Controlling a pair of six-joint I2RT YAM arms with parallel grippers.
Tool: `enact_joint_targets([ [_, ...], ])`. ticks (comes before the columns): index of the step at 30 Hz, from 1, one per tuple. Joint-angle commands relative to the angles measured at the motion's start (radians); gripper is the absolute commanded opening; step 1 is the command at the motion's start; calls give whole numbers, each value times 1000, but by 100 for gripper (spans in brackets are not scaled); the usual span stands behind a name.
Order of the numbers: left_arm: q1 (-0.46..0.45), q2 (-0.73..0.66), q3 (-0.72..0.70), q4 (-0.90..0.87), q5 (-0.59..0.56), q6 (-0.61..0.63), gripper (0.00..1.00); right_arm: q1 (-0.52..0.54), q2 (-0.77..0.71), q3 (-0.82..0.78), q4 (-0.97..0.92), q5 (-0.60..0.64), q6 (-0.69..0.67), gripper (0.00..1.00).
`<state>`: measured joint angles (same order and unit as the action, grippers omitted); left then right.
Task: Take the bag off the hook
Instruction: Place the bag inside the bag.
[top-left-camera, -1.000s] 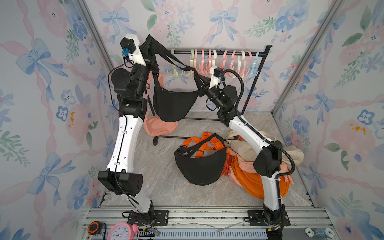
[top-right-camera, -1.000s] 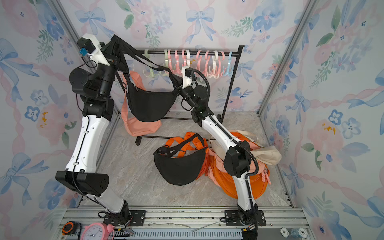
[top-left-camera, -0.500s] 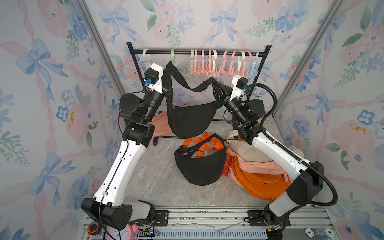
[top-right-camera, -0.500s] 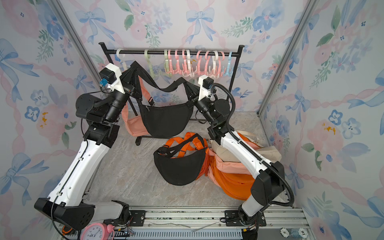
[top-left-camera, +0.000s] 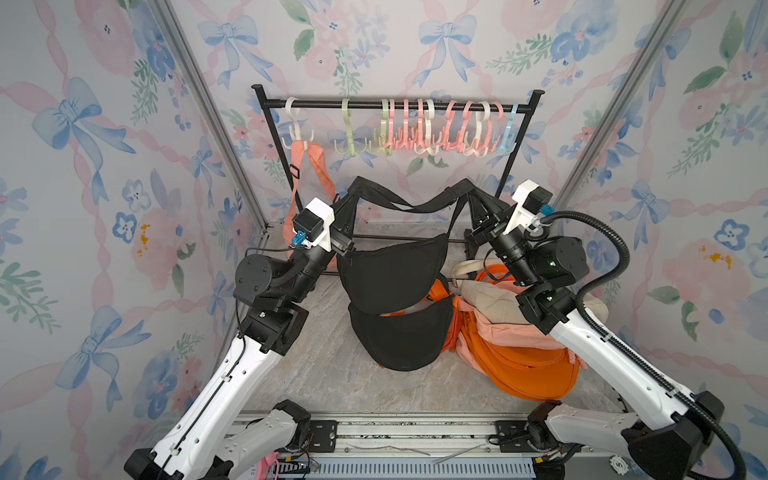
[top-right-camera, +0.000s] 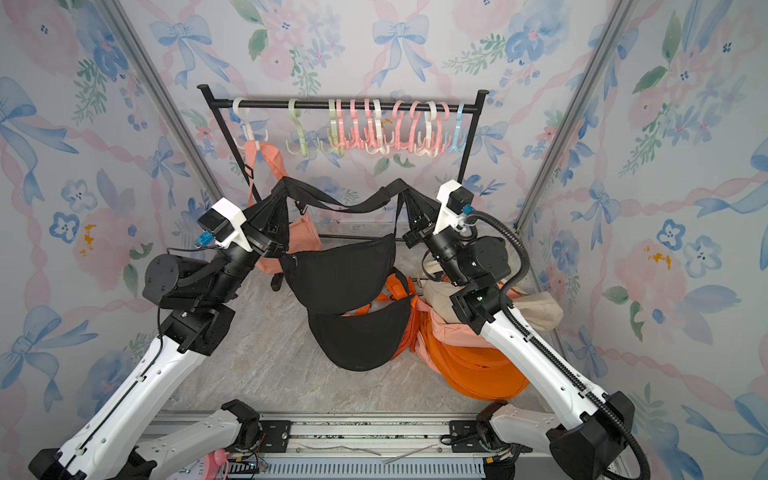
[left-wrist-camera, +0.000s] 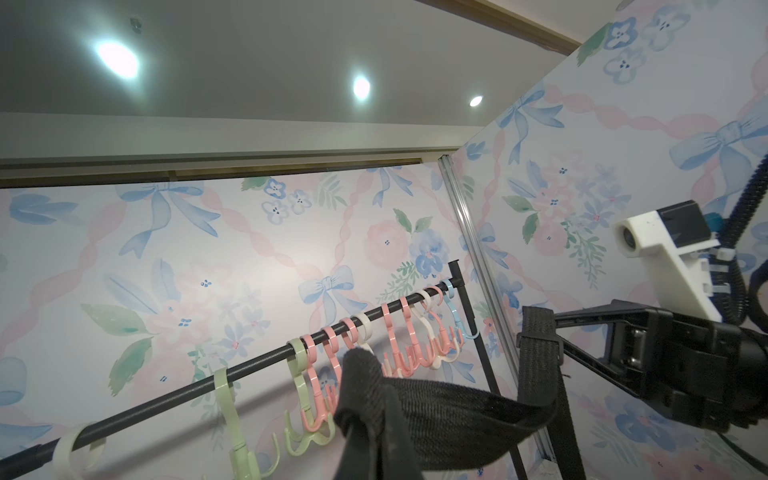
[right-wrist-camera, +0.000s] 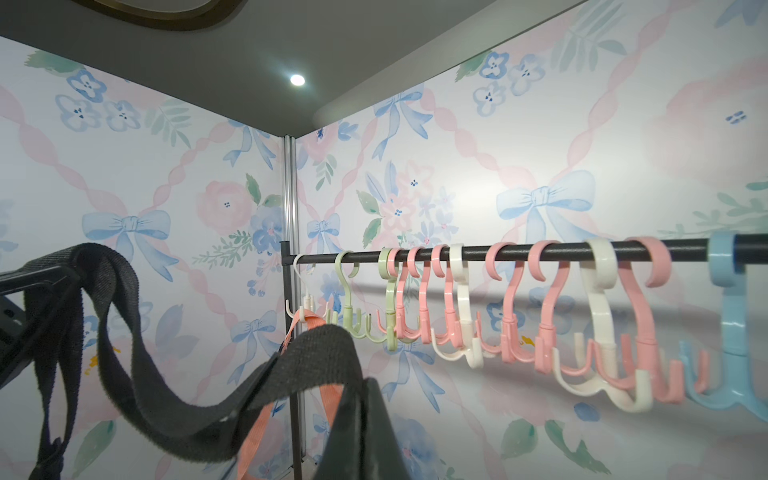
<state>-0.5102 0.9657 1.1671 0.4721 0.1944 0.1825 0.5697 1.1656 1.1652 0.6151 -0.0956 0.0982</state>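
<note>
**In mid-air before the rail: black bag slung between two claws**

At the near edge, both arms rise from a metal track (top-left-camera: 415, 428), with a pink clock (top-right-camera: 216, 461) poking out at its left end. Just beyond, on the marble-look floor (top-left-camera: 316, 374), lies a second black bag (top-left-camera: 399, 336). To its right is a heap of others: an orange bag (top-left-camera: 515, 365) at the bottom, a pink one (top-left-camera: 511, 328) on it and a beige one (top-left-camera: 486, 297) on top.

Above that floor bag hangs the black bag (top-left-camera: 390, 274), clear of the ground and off every hook. Its pouch overlaps the upper edge of the bag below in both top views. Its strap (top-left-camera: 407, 203) sags in a shallow curve between the arms.

The left claw (top-left-camera: 352, 199) points up and carries the strap's left end; the right claw (top-left-camera: 473, 203) does the same at the right. Each has its fingers pressed together, with the webbing looped over the tips. The left wrist view shows the strap wrapped round the right claw's fingers (left-wrist-camera: 582, 328). Whether any webbing is nipped between the fingers I cannot tell.

Farther back stands the black rail (top-left-camera: 395, 106), well apart from the held bag. A row of pink, cream, green and blue hooks (top-left-camera: 436, 129) crowds its right half. At the far left, a peach bag (top-left-camera: 307, 174) hangs from a white hook (top-left-camera: 293, 120).
</note>
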Motion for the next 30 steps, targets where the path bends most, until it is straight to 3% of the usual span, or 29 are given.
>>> enact_joint_targets([
  [1, -35, -48, -48, 25, -3, -17, 0, 4, -70, -44, -45, 20, -14, 0],
  [11, -212, -197, -176, -130, 9, -56, 0, 65, -287, -160, -184, 28, -65, 0],
  [16, -312, -264, -253, -247, -38, -71, 0, 155, -372, -217, -218, 96, -130, 0],
  [20, -356, -335, -372, -270, -138, -111, 0, 230, -421, -348, -95, 247, -152, 0],
  [24, -355, -396, -523, -247, -362, -213, 0, 232, -383, -418, -52, 357, -147, 0],
  [30, -354, -372, -653, -184, -566, -290, 0, 137, -257, -438, -33, 371, -60, 0],
])
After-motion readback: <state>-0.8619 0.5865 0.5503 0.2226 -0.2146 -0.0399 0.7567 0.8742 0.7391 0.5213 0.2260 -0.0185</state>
